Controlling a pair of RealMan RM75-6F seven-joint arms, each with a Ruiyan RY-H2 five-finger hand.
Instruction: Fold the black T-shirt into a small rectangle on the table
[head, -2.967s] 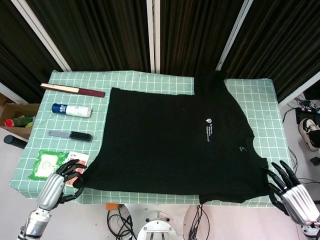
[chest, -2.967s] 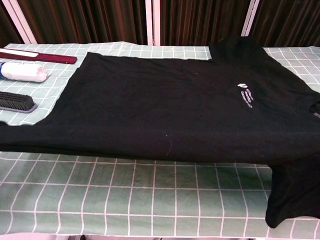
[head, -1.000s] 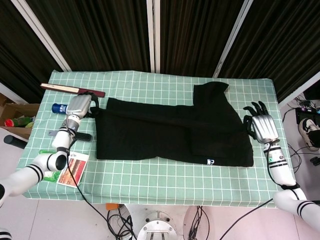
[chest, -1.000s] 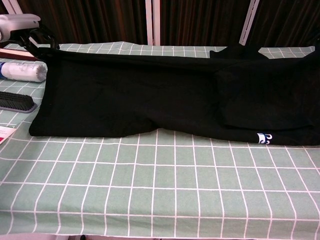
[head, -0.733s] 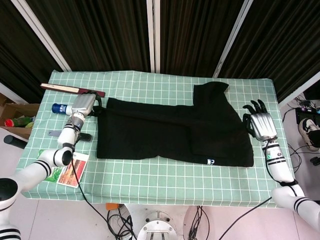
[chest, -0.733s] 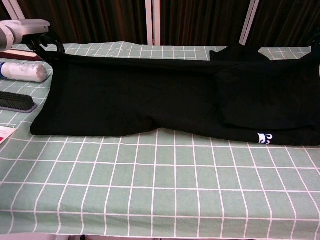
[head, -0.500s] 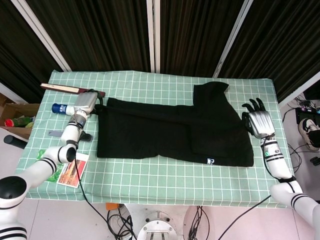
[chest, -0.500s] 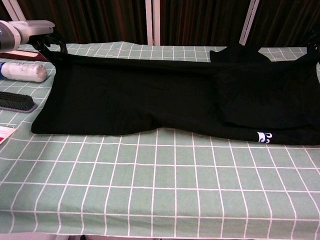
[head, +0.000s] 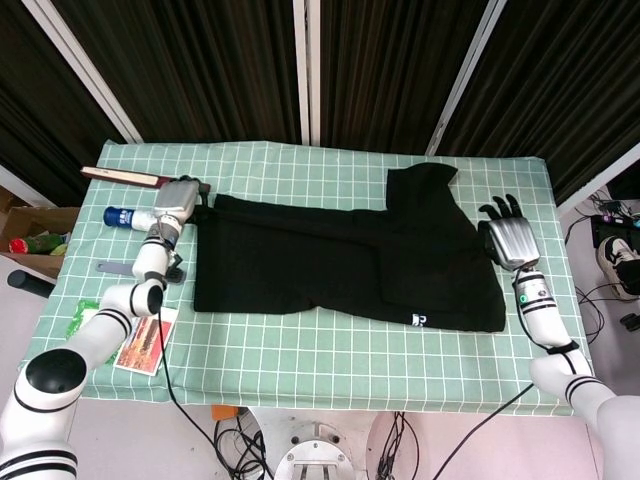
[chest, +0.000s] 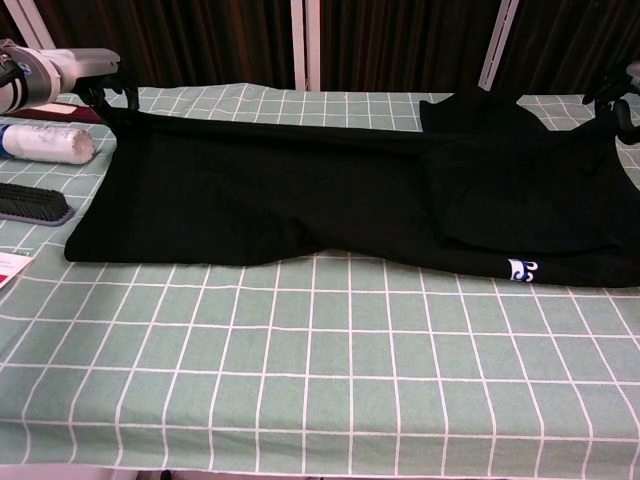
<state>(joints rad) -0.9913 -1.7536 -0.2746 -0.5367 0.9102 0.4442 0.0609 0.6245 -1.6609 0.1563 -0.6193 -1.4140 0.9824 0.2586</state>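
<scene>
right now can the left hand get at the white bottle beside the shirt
Probably yes. The left hand sits at the shirt's far left corner, and the white bottle lies just beside it with nothing between them.

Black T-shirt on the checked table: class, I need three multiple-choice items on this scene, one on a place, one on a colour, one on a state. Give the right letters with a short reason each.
1. Where does the white bottle lie?
A. on the T-shirt
B. left of the T-shirt
C. at the table's right end

2. What colour is the tablecloth?
A. green with white lines
B. plain red
C. yellow with black dots

3. How does the black T-shirt lie?
A. spread out flat, unfolded
B. rolled into a ball
C. folded into a long band

Answers:
1 B, it sits beyond the shirt's left edge, near the left hand.
2 A, a white grid runs over green cloth.
3 C, the shirt forms a long band, with a folded layer on top.
</scene>
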